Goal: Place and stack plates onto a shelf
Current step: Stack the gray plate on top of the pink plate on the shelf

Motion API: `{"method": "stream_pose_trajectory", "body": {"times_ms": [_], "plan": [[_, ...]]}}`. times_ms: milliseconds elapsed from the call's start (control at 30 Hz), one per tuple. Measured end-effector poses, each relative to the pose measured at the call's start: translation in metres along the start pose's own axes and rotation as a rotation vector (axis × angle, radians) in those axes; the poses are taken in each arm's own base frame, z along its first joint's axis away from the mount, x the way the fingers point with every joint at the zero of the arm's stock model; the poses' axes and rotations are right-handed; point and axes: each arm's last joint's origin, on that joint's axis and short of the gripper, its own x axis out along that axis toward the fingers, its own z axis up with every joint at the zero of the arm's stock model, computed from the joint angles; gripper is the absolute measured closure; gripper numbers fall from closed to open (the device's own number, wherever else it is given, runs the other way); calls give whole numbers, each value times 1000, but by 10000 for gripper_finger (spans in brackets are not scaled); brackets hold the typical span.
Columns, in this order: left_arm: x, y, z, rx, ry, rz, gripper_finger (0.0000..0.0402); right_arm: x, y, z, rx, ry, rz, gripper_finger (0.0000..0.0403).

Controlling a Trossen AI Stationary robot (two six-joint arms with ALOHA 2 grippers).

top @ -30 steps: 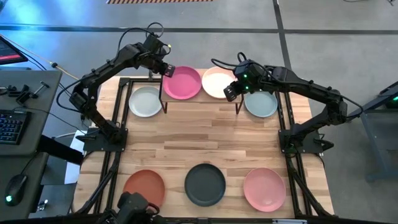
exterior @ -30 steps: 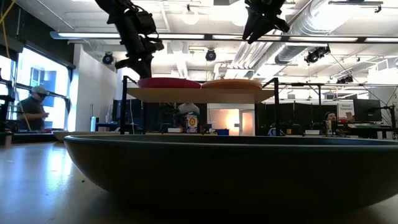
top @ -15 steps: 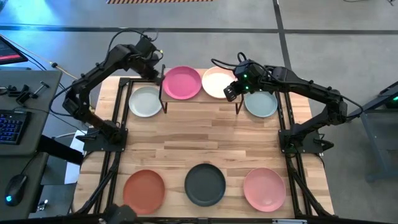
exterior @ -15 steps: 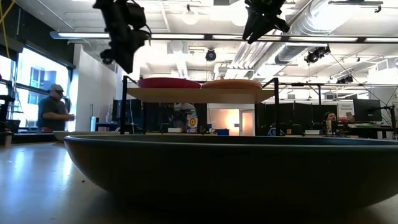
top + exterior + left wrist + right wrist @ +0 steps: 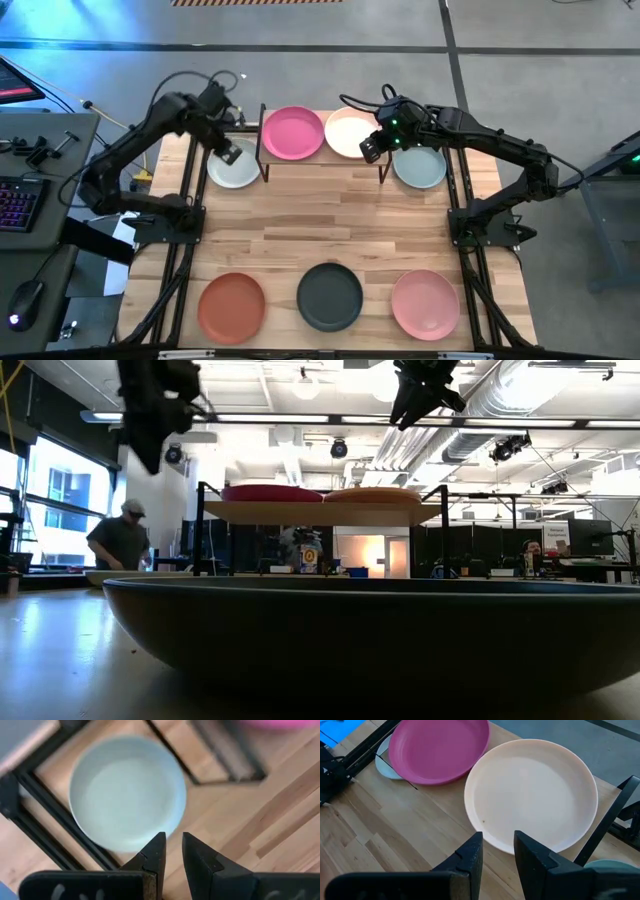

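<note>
The magenta plate (image 5: 292, 132) and the peach plate (image 5: 348, 132) lie side by side on the shelf (image 5: 322, 158), whose top also shows in the low view (image 5: 320, 512). My left gripper (image 5: 229, 153) hangs above the left pale grey-green plate (image 5: 127, 790), which lies flat on the table left of the shelf; its fingers are a little apart and empty. My right gripper (image 5: 497, 842) is open and empty, well above the peach plate's rim (image 5: 405, 415). A second grey-green plate (image 5: 420, 167) lies right of the shelf.
The terracotta plate (image 5: 232, 305), the charcoal plate (image 5: 330, 296) and the pink plate (image 5: 425, 303) lie in a row along the table's near edge. Bare wood lies between them and the shelf. Black frame rails run along both sides. A person (image 5: 122, 540) stands beyond the table.
My left gripper has left the magenta plate's left rim and swung toward the table's left and near edges, ending over the left grey-green plate. The magenta plate has stayed on the shelf.
</note>
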Motion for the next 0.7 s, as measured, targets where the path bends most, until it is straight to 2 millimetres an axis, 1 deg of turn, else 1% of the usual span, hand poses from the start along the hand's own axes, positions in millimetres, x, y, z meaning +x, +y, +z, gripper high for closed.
{"method": "stream_pose_trajectory", "body": {"times_ms": [67, 133, 233, 333, 500, 600, 700], "plan": [[11, 1, -15, -5, 7, 0, 348, 0, 0, 0, 0, 0, 0, 313], [24, 1, -25, -32, 7, 0, 348, 0, 0, 0, 0, 0, 0, 313], [42, 2, -39, -61, 15, 0, 348, 0, 0, 0, 0, 0, 0, 313], [60, 3, -50, -63, 68, 2, 348, 0, 0, 0, 0, 2, 4, 313], [83, 5, -59, -65, 110, 17, 348, 0, 0, 0, 0, 5, 11, 313], [93, 5, -61, -60, 96, 16, 348, 0, 0, 0, 0, 5, 11, 313], [98, 6, -62, -33, 97, 16, 348, 0, 0, 0, 0, 6, 11, 313]]}}
